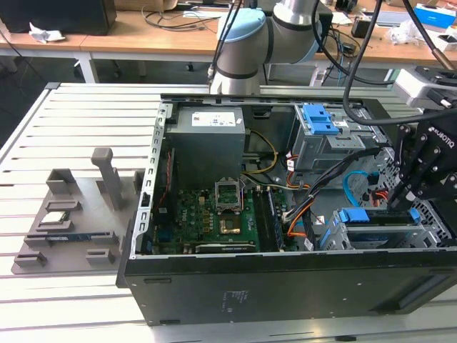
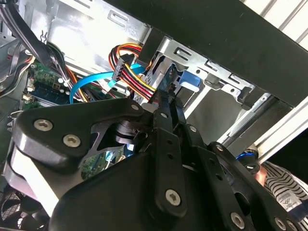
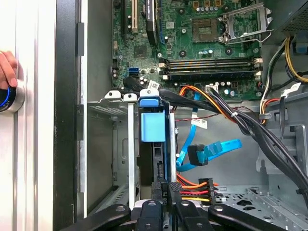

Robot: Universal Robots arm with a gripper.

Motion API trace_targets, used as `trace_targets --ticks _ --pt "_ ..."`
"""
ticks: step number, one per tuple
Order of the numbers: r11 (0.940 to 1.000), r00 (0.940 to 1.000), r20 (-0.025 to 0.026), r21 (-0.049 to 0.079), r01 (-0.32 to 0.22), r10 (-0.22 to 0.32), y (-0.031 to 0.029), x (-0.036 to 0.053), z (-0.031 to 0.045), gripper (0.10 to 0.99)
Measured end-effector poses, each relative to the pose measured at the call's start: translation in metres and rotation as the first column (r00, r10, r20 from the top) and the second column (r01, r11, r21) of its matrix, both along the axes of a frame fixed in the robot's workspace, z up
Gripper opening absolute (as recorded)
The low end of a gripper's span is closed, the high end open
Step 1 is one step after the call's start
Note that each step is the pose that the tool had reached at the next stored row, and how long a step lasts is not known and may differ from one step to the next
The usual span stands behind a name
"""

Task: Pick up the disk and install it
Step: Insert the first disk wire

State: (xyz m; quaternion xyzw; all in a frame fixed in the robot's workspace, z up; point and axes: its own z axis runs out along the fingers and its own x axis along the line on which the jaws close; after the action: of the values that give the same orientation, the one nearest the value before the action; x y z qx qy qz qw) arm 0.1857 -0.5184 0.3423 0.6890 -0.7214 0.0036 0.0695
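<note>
The disk (image 1: 378, 217) stands on edge in the drive cage (image 1: 400, 236) at the open computer case's front corner, on the exterior view's right, with blue rails at both ends. In the first wrist view the disk (image 3: 155, 156) sits between the cage's metal rails, its blue tab (image 3: 153, 126) at the far end. My gripper (image 1: 408, 194) hangs over the disk's near end. Its fingers are slightly apart, in both wrist views, the gripper (image 3: 163, 185) (image 2: 168, 98) tips right at the disk's edge. Whether they touch it is unclear.
Red, yellow and orange power cables (image 3: 192, 187) and a blue data cable (image 3: 211, 149) lie beside the cage. The motherboard (image 1: 214, 214), a grey power supply (image 1: 207, 132) and an upper bay with a blue clip (image 1: 319, 118) fill the case. A hand (image 3: 6, 67) rests by a blue-ringed button (image 3: 6, 98).
</note>
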Motion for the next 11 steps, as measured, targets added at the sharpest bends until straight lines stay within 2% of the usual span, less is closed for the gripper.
trace_targets --ticks 11 --pt "1.0 1.0 0.0 0.0 0.0 0.0 -0.0014 0.0011 -0.0056 0.169"
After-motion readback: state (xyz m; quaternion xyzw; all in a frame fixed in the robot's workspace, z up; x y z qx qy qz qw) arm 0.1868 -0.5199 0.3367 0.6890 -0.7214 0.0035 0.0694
